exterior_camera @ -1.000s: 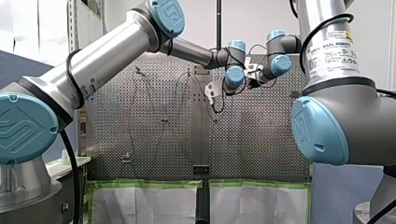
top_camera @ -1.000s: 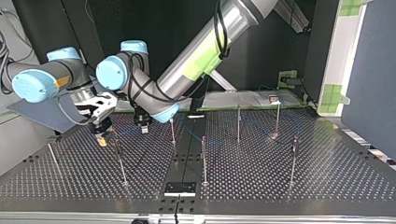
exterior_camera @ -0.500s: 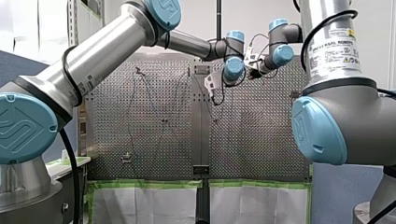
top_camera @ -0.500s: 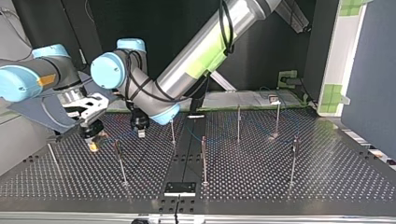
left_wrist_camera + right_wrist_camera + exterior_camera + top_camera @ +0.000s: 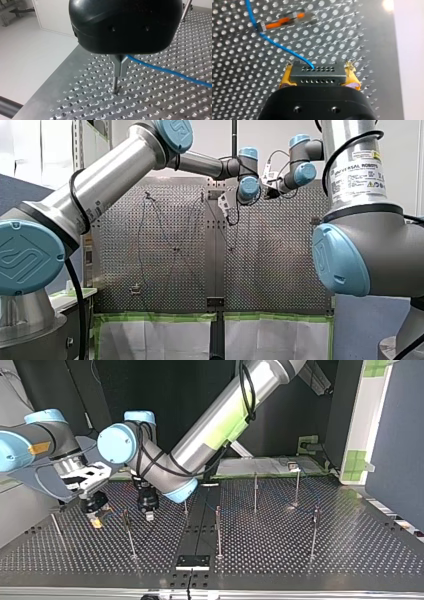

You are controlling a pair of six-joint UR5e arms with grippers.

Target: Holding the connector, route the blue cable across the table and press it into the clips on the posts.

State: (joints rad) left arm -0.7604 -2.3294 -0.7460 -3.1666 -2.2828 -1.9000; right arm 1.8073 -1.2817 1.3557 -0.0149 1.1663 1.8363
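Observation:
In the right wrist view my right gripper point(image 5: 318, 75) is shut on the dark grey connector point(image 5: 318, 72), gripped between its yellow pads point(image 5: 287, 77). The blue cable point(image 5: 284, 48) leaves the connector and runs past a post clip with an orange part point(image 5: 284, 22). In the left wrist view my left gripper point(image 5: 120, 68), black with metal fingers, is shut, and the blue cable point(image 5: 170, 72) comes out at its fingers and trails off sideways. In the top view both grippers hang low at the left, my right point(image 5: 96, 521) beside my left point(image 5: 149, 515).
Thin upright posts stand across the perforated table point(image 5: 350, 560): one by the grippers point(image 5: 129, 535), one in the middle point(image 5: 218, 530), others further right point(image 5: 255, 491) point(image 5: 314, 530). A metal pin point(image 5: 115, 86) rises from the plate under my left fingertips. The table's edge lies close beside my left gripper.
In the top view both grippers have moved left and nearer the camera, staying side by side. The connector stays in my right gripper.

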